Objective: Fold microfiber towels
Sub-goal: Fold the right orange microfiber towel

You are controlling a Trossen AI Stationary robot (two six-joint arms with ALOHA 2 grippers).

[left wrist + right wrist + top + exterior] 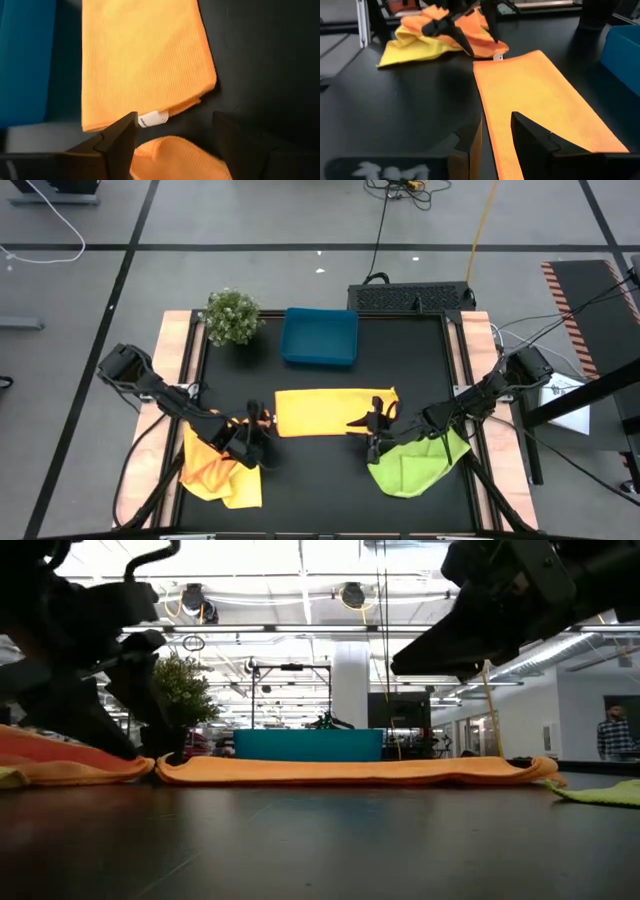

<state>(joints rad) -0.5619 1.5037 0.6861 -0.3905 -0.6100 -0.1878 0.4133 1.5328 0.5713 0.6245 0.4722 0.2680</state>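
Note:
An orange-yellow towel, folded into a long strip, lies flat mid-table; its white label is at its left end. A crumpled pile of yellow and orange towels lies at the near left. A lime green towel lies at the near right. My left gripper is open, fingers pointing down between the pile's edge and the strip's left end. My right gripper is open above the strip's right end, raised off the table in the low view. My left gripper's open fingertips stand low at the table, by the strip's left end and over the pile's edge. I cannot tell whether they touch cloth.
A blue tray stands at the far middle, with a small green plant to its left. Bare black tabletop lies in front of the strip. A person stands in the room beyond the table.

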